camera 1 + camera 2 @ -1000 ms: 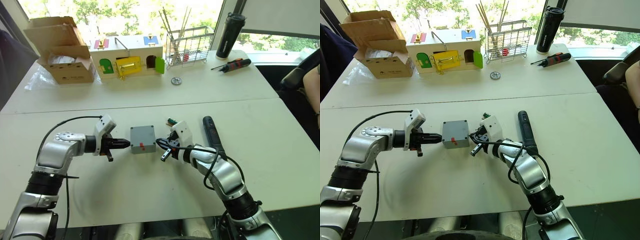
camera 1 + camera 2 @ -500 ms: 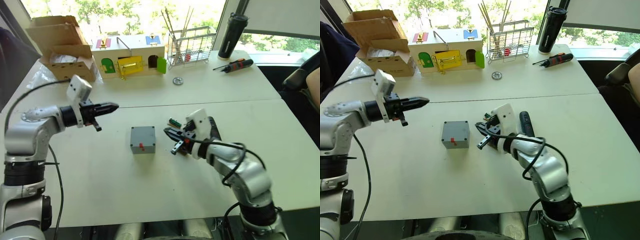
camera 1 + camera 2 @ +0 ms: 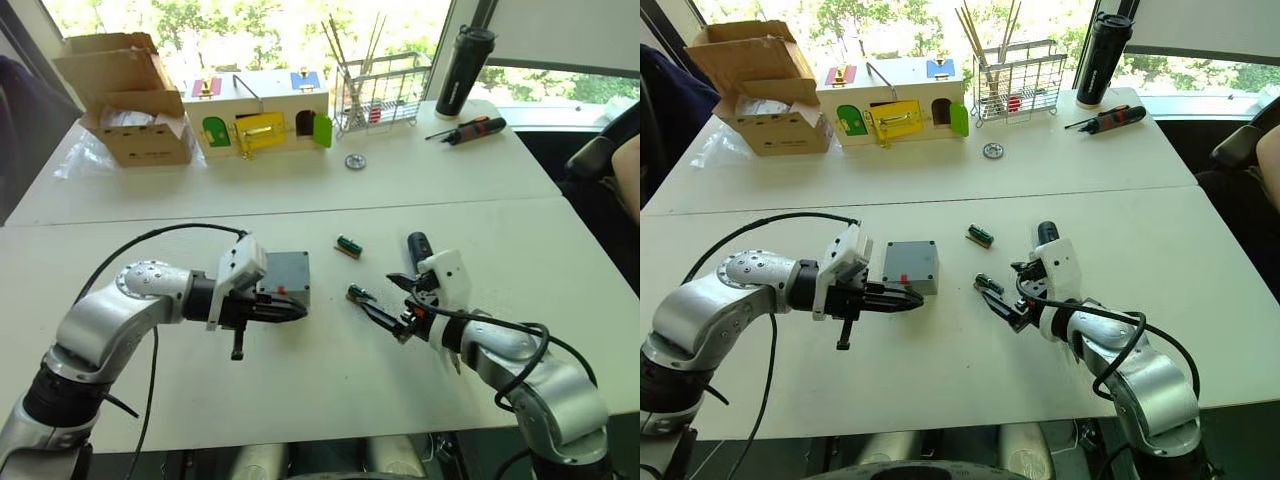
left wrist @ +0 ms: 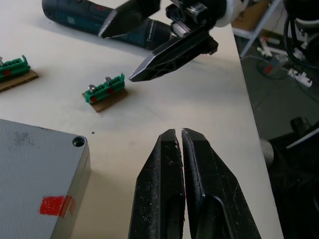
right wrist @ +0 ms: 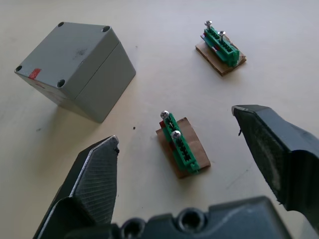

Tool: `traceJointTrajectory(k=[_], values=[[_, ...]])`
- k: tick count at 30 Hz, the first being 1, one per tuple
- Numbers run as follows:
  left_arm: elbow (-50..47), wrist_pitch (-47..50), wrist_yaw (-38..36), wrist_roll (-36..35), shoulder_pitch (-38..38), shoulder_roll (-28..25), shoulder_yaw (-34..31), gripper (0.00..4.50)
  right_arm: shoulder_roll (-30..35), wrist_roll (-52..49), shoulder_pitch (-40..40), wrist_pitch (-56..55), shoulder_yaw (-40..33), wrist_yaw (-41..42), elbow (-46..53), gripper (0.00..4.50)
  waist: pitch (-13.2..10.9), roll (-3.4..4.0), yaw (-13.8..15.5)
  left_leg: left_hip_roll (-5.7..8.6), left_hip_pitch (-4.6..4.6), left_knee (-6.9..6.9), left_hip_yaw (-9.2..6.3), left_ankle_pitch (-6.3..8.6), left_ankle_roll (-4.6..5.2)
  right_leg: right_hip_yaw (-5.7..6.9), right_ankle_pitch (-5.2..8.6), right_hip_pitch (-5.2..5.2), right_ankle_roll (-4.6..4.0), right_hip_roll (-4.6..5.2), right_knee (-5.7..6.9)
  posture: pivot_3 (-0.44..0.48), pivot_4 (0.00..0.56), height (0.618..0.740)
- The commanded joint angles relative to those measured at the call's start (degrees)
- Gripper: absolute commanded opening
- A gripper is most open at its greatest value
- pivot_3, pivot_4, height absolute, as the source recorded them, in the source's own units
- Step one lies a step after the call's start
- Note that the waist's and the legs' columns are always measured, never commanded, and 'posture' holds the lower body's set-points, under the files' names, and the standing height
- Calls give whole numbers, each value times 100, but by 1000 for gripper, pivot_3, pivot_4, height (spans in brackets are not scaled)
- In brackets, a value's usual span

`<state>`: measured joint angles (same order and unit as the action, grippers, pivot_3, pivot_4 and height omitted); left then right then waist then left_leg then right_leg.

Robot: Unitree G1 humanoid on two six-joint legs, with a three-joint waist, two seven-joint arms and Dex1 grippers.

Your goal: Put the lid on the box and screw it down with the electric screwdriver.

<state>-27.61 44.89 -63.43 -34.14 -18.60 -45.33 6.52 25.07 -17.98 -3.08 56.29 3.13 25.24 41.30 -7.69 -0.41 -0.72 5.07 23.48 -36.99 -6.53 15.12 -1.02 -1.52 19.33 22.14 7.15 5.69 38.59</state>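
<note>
White tabletop: red-marked grey box, seemingly lidded; left pincer pressed together, right pincer spread.

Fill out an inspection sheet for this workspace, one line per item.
Surface: white table, two tops butted together.
Job's things: grey box with lid on, red mark on top; electric screwdriver lying behind the right gripper.
Clutter: two green terminal blocks; cardboard carton; wooden box with coloured doors; wire rack; black bottle; hand screwdriver.
Grippers: left gripper shut beside the box; right gripper open above a terminal block.
Cables: black cable along the left arm.
Surroundings: windows, greenery outside.
</note>
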Motion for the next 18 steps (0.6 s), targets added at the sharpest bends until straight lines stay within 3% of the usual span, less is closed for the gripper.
traceJointTrajectory(k=[1,5,8,12,18], values=[[-131,-189,30,87,-13,-170,-105,139,-1,20,-25,-426,128,50,-154,4170,0,0,7,0,0,0,-2,-2,-3,2,0,0,0,0,-10,0,150,740],[1,-314,57,215,-31,-390,-240,139,-49,-19,-2,-645,203,77,-430,4170,-1,0,2,1,0,0,-3,-3,-6,3,0,-15,0,0,-22,0,150,740],[142,-405,53,265,-15,-535,-340,139,-24,13,5,-779,207,67,-570,3478,-1,1,2,0,0,0,-4,-3,-6,4,0,-15,1,0,-23,0,150,740],[284,-510,33,313,-22,-599,-345,139,-15,12,-8,-851,259,65,-633,2046,-1,1,3,0,0,0,-4,-3,-5,4,0,-16,0,-2,-25,0,150,740],[323,-555,25,332,-36,-611,-326,139,-3,59,8,-939,336,33,-722,2046,-1,2,1,0,0,0,-5,-2,-4,5,0,-17,1,-2,-25,0,150,740]])
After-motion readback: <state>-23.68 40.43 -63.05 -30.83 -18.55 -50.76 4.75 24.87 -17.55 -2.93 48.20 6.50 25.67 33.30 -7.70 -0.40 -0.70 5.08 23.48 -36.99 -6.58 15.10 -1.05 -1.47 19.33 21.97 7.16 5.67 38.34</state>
